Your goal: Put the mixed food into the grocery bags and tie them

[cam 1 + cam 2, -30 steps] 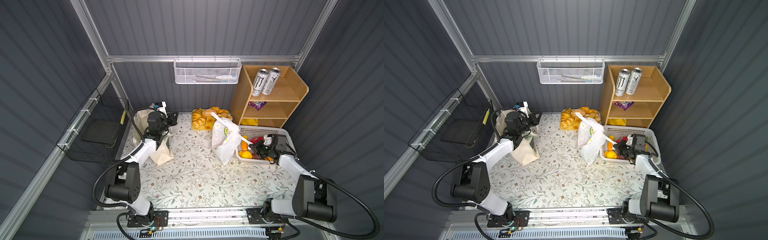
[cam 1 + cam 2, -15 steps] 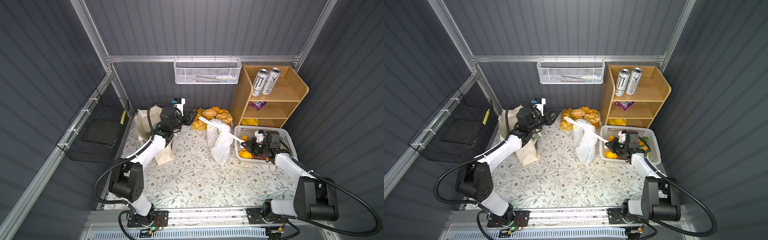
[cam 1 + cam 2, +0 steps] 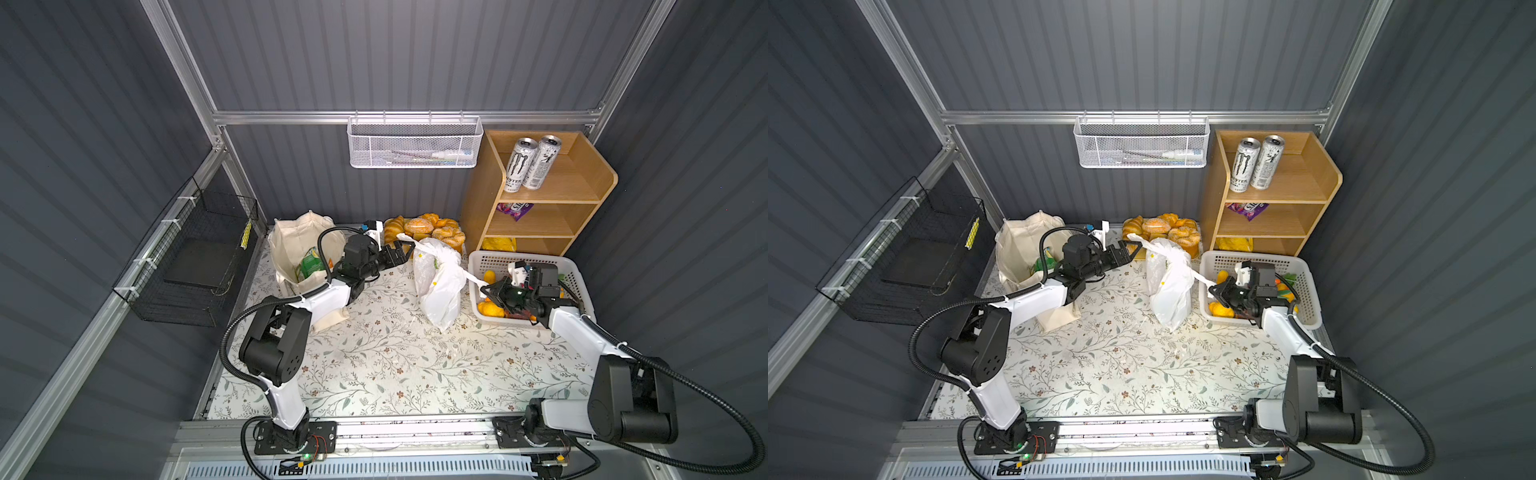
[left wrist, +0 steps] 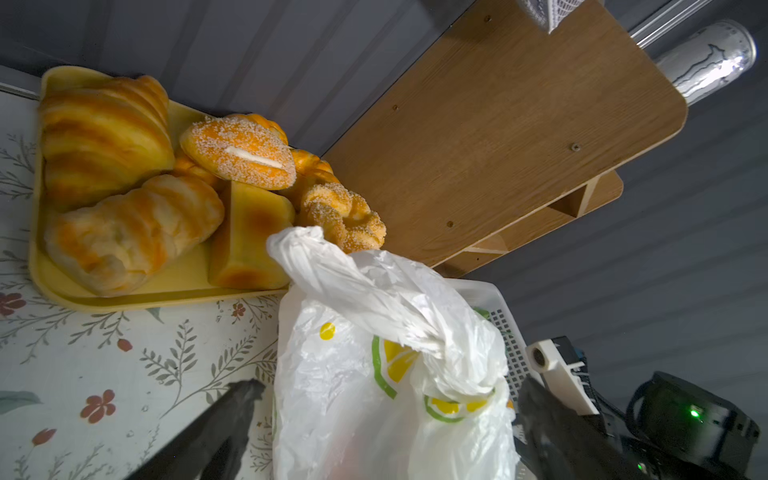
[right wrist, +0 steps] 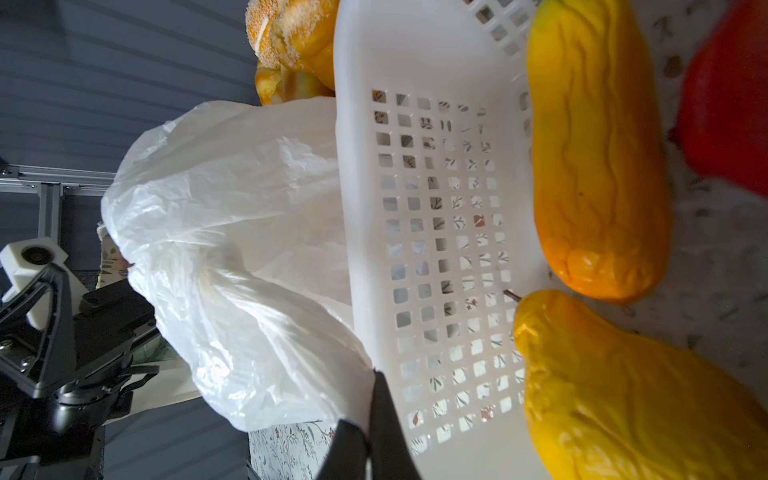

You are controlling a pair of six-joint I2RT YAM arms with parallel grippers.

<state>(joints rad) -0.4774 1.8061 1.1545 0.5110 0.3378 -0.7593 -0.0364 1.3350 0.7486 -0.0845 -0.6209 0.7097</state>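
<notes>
My left gripper (image 3: pixel 400 254) stands wide just above the middle of the frame, its fingers (image 4: pixel 232 415) spread either side of the white plastic bag (image 3: pixel 436 286) and clamping nothing. My right gripper (image 3: pixel 485 289), right of centre, is pinched shut on the bag's twisted handle (image 5: pixel 291 332) at the rim of the white basket (image 3: pixel 494 262). The canvas tote (image 3: pixel 291 243) sits left of centre, a green packet (image 3: pixel 309 264) inside.
</notes>
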